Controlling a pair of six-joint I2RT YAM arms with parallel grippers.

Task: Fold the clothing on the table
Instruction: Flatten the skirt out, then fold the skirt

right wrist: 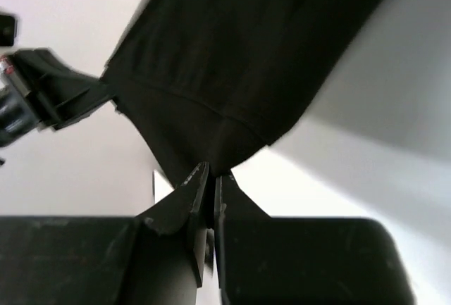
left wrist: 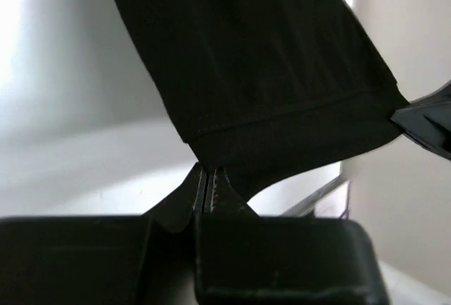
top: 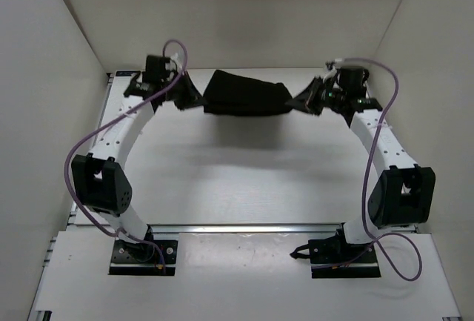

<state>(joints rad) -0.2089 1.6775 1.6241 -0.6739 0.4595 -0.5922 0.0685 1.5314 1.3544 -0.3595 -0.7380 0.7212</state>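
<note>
The clothing [top: 244, 93], one plain black piece of soft, matte fabric with a stitched hem line near its edge, hangs bunched in a rough rectangle between the two grippers. It is lifted off the table [top: 244, 187] and casts a soft shadow there. The left gripper [top: 189, 98] has its jaws pressed together on one corner of the garment and the right gripper [top: 302, 103] pinches the opposite corner, while below them lies the single flat white tabletop with thin metal rails, enclosed by smooth white walls [top: 222, 17].
</note>
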